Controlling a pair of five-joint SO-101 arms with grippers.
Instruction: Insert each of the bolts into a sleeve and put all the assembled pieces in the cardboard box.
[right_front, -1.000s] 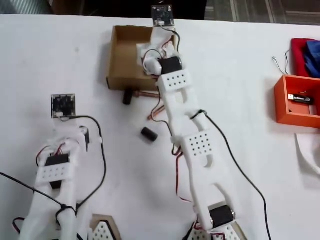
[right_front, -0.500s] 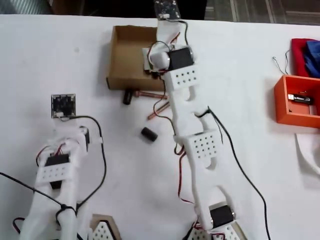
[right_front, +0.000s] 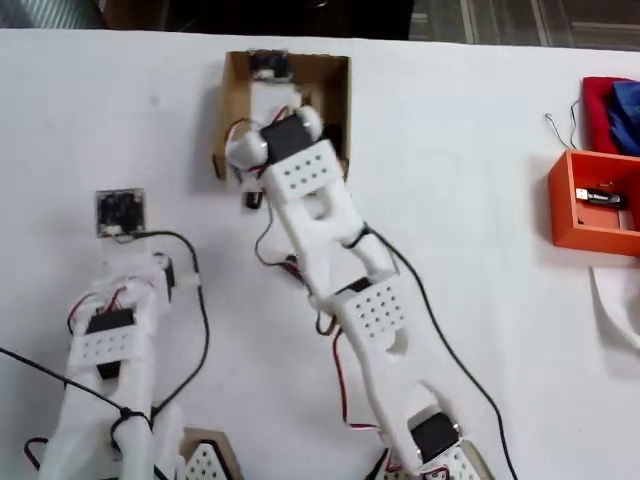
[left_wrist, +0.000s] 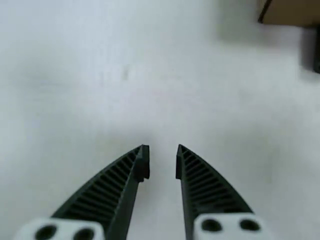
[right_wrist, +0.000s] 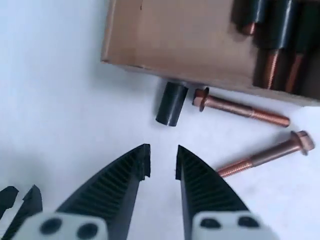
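Where the high view looks down on the table (right_front: 480, 120), the right arm (right_front: 340, 290) lies stretched to the cardboard box (right_front: 234, 110), its wrist covering the near wall; the left arm (right_front: 105, 340) sits well apart. Left wrist view: left end effector (left_wrist: 160, 160) released, fingers slightly parted above the table, gripping nothing. Right wrist view shows what that wrist covers: right end effector (right_wrist: 161, 160) released, holding nothing, near a black sleeve (right_wrist: 171, 104) just outside the box wall, one bolt (right_wrist: 240, 107) beside it, a second bolt (right_wrist: 265, 155) farther out, assembled pieces (right_wrist: 272, 35) inside the box.
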